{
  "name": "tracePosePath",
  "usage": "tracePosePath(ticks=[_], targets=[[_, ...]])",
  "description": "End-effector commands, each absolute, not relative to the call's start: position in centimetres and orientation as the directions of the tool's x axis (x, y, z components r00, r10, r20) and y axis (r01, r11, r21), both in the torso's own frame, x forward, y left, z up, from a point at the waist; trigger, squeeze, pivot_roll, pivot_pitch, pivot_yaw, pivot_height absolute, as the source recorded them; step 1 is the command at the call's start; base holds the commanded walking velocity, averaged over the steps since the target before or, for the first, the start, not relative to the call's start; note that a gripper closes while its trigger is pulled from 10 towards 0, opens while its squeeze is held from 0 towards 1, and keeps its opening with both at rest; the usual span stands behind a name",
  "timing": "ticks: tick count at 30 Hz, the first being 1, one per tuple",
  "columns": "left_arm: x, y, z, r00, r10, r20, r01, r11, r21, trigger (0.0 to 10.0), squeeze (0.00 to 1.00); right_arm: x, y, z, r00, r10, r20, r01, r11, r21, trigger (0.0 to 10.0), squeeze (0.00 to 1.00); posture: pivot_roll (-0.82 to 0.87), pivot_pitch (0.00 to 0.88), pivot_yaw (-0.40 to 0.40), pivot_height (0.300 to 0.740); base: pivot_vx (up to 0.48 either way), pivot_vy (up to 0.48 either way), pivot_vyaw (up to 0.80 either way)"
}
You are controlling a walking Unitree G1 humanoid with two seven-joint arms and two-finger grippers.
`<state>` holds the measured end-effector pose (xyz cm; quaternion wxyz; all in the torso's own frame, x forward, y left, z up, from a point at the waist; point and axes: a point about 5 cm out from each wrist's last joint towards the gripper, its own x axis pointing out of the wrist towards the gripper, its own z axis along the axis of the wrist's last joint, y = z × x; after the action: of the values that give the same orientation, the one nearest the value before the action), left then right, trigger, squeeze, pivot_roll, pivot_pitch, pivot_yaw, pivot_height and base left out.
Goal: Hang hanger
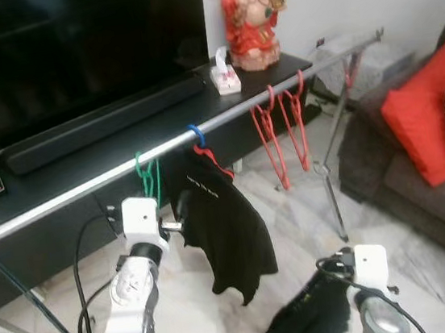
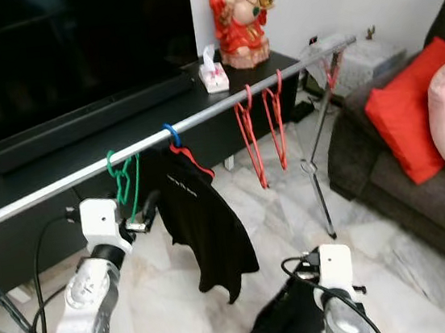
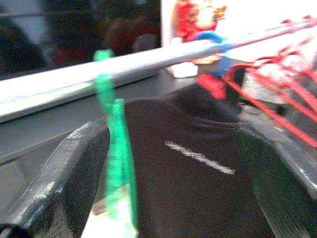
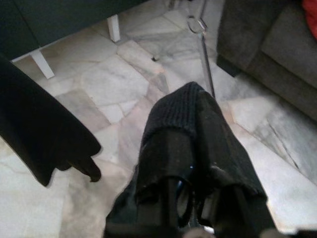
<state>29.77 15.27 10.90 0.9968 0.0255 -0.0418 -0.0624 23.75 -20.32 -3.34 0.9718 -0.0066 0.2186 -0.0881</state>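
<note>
Nearest to the robot, a dark knitted cloth (image 4: 198, 129) is draped over the right gripper (image 4: 190, 191), low down above the marble floor (image 4: 99, 79). The two fingers are wrapped by the cloth and pressed close together, so the cloth is held tight.

A little farther on, the left gripper (image 3: 168, 168) is raised up to the silver rail (image 1: 71, 193). Its two black fingers (image 3: 64, 168) are spread wide apart, and nothing is pinched between them. The green hanger (image 1: 149, 178) is seen just in front of the left finger, with its hook already over the rail. It hangs there by itself, so the hanging looks nearly done or just done.

Just beside it, a black shirt (image 1: 225, 223) is hung on a red hanger with a blue hook (image 1: 196, 133). More along the rail, two bare red hangers (image 1: 278, 123) are hung side by side.

The green hanger is thin plastic, so it is judged to be very light, stiff and a bit slippery. It could be swung or knocked off the rail by a small bump. It is best taken by the straight neck just under the hook.

Behind the rail, a dark TV stand (image 1: 122, 138) with a long black speaker (image 1: 103, 120) is seen, and a red statue (image 1: 251, 13) farther back. A grey sofa (image 1: 419, 183) with a red cushion (image 1: 427, 109) is off to the right.
</note>
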Motion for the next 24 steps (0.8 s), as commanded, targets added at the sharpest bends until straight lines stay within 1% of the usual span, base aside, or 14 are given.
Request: tracePosePath(ticks=[1, 4, 8, 16, 20, 24], targets=[[29.9, 16.6, 10.6, 0.997, -0.068, 0.033, 0.065, 0.996, 0.068, 10.0, 0.0, 24.4, -19.5, -2.9, 0.904, -0.15, -0.4, 0.149, 0.988, -0.033, 10.0, 0.0, 0.01, 0.0, -0.04, 0.74, 0.0, 0.0, 0.0], [29.9, 17.0, 10.7, 0.999, -0.051, 0.008, 0.05, 0.996, 0.072, 10.0, 0.0, 24.4, -19.5, -3.0, 0.903, -0.149, -0.403, 0.148, 0.988, -0.033, 10.0, 0.0, 0.01, 0.0, -0.042, 0.74, 0.0, 0.0, 0.0], [30.2, 17.4, 10.9, 0.998, -0.032, -0.053, 0.038, 0.993, 0.111, 10.0, 0.0, 24.4, -19.5, -2.9, 0.904, -0.145, -0.402, 0.145, 0.989, -0.033, 10.0, 0.0, 0.01, 0.0, -0.048, 0.74, 0.0, 0.0, 0.0], [31.3, 16.2, 11.7, 0.989, -0.037, -0.141, 0.059, 0.987, 0.151, 10.0, 0.0, 24.5, -19.4, -2.9, 0.906, -0.138, -0.401, 0.137, 0.99, -0.03, 10.0, 0.0, 0.01, 0.0, -0.051, 0.74, 0.0, 0.0, 0.0], [31.6, 16.0, 11.7, 0.983, -0.001, -0.182, 0.036, 0.981, 0.189, 10.0, 0.0, 24.5, -19.5, -2.8, 0.906, -0.138, -0.4, 0.137, 0.99, -0.032, 10.0, 0.0, 0.01, 0.0, -0.055, 0.74, 0.0, 0.0, 0.0], [32.1, 15.7, 11.1, 0.97, 0.041, -0.238, 0.006, 0.981, 0.195, 10.0, 0.0, 24.5, -19.5, -2.8, 0.906, -0.137, -0.399, 0.135, 0.99, -0.033, 10.0, 0.0, 0.0, 0.0, -0.06, 0.74, 0.0, 0.0, 0.0]])
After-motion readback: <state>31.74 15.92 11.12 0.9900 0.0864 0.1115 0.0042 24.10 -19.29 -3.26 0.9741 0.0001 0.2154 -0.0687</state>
